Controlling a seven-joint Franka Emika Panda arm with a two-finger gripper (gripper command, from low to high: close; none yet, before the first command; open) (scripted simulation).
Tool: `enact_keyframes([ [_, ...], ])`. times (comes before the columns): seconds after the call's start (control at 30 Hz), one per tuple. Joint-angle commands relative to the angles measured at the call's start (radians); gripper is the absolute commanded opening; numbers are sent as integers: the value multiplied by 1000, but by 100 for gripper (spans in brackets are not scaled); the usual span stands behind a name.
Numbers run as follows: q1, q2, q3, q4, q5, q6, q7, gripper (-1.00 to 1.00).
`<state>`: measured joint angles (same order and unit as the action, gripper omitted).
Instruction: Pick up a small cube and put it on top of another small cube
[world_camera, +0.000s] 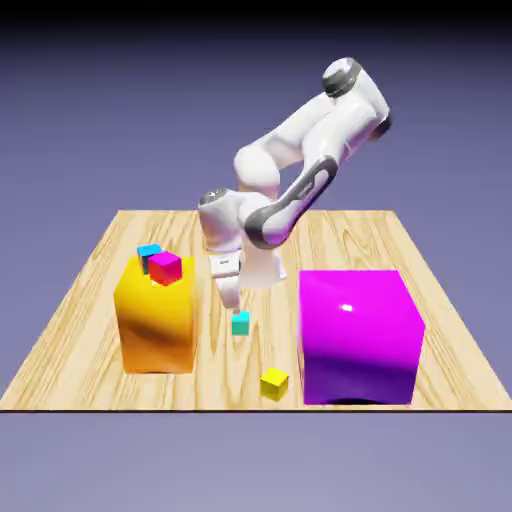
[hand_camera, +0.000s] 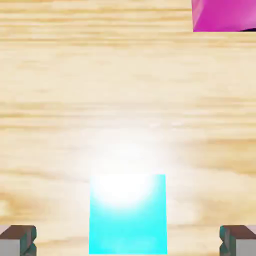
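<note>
Seen from the hand, the two grey fingertips (hand_camera: 18, 240) stand wide apart at either side of the frame, with clear wood showing between each of them and the small teal-cyan cube (hand_camera: 128, 215). The cube sits on the wooden table (hand_camera: 125, 100) midway between the fingers, touching neither, its top washed out by a bright glare. Beyond the fingers, toward the upper right of the hand view, a corner of the big magenta block (hand_camera: 222, 15) cuts into the frame.

In the exterior view, the gripper (world_camera: 231, 298) hangs just above the small teal-cyan cube (world_camera: 240, 323), pointing down at it from the white arm (world_camera: 300, 170). The cube rests on the table (world_camera: 80, 300) in the gap between the two large blocks. Nearer the camera than the fingers, and toward the exterior view's right, a small yellow cube (world_camera: 274, 383) lies alone near the table's front edge. To the exterior view's right of the fingers stands the big magenta block (world_camera: 360, 335); to the exterior view's left stands a big orange block (world_camera: 156, 320). On the orange block's top sit a small magenta cube (world_camera: 165, 267) and, just behind it, another small cyan cube (world_camera: 149, 251), partly hidden.
</note>
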<state>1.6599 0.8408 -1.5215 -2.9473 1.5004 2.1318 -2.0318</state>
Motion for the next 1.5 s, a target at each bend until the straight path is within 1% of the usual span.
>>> enact_keyframes([
  [0.0,-35,-24,36,7,11,29,-13,0],
  [0.4,-453,-309,471,85,142,382,-164,0],
  [0.43,-457,-312,475,85,143,385,-166,0],
  [0.47,-457,-312,475,85,143,385,-166,-100],
  [0.5,-457,-312,475,85,143,385,-166,-100],
  [1.0,66,45,-68,-12,-21,-55,24,-100],
  [1.07,2,10,-70,0,-77,-51,100,-100],
  [1.47,-387,-419,181,138,-535,-200,622,-100],
])
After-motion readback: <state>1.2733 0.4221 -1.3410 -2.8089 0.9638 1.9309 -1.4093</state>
